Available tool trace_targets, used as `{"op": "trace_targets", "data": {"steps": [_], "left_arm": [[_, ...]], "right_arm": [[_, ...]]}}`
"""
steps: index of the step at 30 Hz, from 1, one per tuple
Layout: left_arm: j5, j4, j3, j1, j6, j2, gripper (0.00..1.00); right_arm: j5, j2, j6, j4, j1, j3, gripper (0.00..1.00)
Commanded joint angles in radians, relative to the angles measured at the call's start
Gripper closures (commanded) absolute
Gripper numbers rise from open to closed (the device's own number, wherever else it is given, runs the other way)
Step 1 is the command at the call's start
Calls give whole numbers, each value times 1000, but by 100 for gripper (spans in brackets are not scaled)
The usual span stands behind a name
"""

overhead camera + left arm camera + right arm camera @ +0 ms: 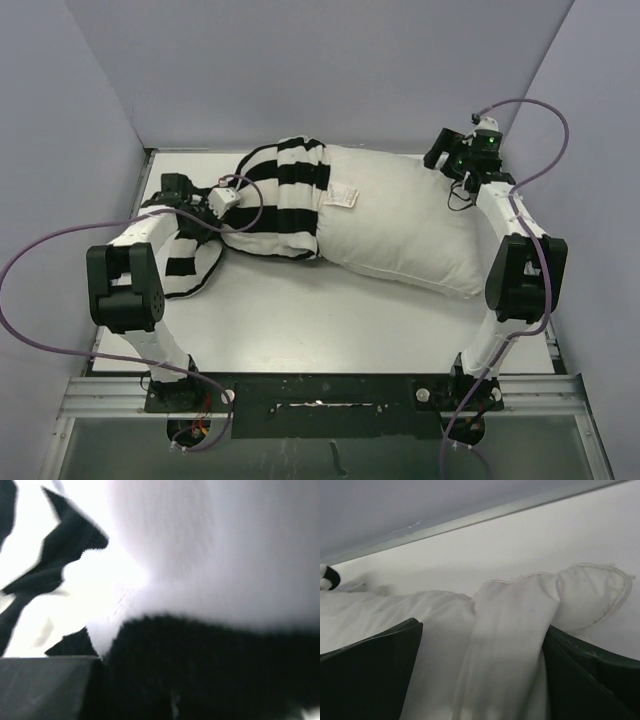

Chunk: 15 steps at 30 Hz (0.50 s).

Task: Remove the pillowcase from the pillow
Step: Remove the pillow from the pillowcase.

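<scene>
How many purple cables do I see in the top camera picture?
2. One cable loops left of the left arm; the other cable arcs above the right arm. Parts are hidden behind the arms.

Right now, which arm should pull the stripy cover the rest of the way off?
Probably left. The left tool grips the striped pillowcase, while the right tool is open over the white pillow at its far corner.

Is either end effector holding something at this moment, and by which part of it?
The right end effector holds nothing; it is open at the pillow's far right corner. The left end effector grips the pillowcase.
</scene>
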Motion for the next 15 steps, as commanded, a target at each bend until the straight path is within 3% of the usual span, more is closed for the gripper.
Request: {"op": "trace_targets", "data": {"steps": [1, 4, 8, 12, 15], "left_arm": [[13, 50, 90, 107, -72, -46, 100], [48, 36, 92, 157, -74, -67, 100], [80, 12, 96, 194, -79, -68, 100], [93, -7, 92, 199, -77, -72, 100], [107, -14, 84, 197, -74, -83, 100]], "right_arm": [[-111, 14, -111, -72, 75, 223, 2], [-20, -69, -106, -163, 76, 177, 2], [91, -294, 31, -217, 17, -73, 2], [-157, -565, 213, -112, -187, -428, 2], [-300, -682, 235, -107, -202, -562, 2]]}}
